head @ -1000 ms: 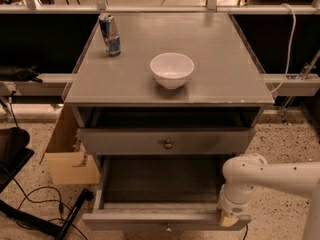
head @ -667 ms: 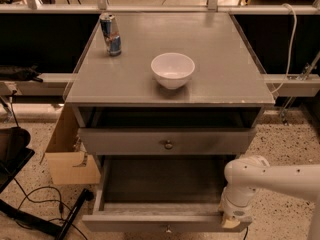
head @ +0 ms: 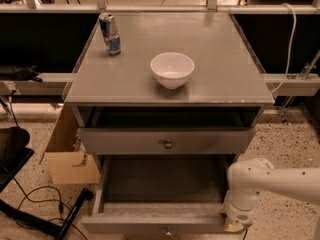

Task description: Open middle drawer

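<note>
Your grey, flat-topped cabinet desk (head: pixel 225 79) fills the middle of the camera view, standing on a speckled floor. Its middle drawer (head: pixel 165 181), a wide, shallow grey drawer with a dark grey interior, is pulled well out toward you, its front at the bottom edge of the view. Above it, the taller grey drawer (head: pixel 125 141) with a round metal knob stands slightly out, a dark gap showing behind its front. Your robot's white arm (head: pixel 280 179) reaches in from the right. A brown cardboard box (head: pixel 70 159) sits on the floor against the desk's left side. On the desk top, a white round bowl (head: pixel 172 70) stands near the centre, well apart from a blue-and-silver drink can (head: pixel 110 34) upright at the back left. Your gripper (head: pixel 234 226) is at the middle drawer's front right corner; you cannot tell whether it is released or clenched. The middle drawer's small round metal knob (head: pixel 168 231) shows at the centre of its front.
</note>
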